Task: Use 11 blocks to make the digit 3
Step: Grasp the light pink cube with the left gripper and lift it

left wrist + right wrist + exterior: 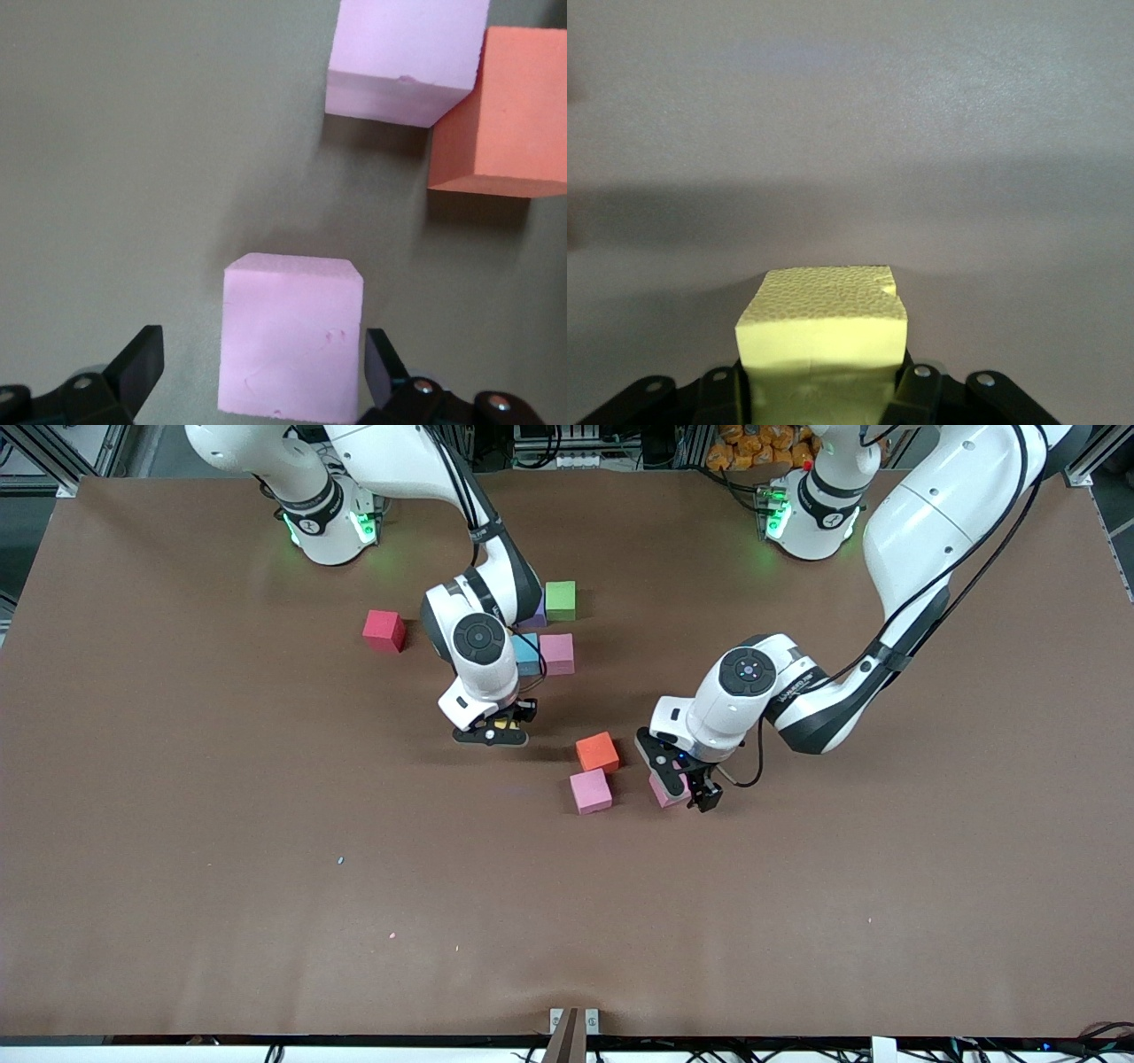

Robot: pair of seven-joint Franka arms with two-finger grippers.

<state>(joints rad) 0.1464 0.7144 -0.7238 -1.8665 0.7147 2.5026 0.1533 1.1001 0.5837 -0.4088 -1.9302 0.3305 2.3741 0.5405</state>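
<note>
Nine blocks show in all. Three are pink: one among the cluster near the robots' bases, one in the middle of the bench, and one partly covered beneath the left gripper. There is one red block, one green block, one blue block, one orange block, and one purple block of which only a sliver shows. One yellow block sits in the right gripper. Two arms and two grippers are present.
</note>
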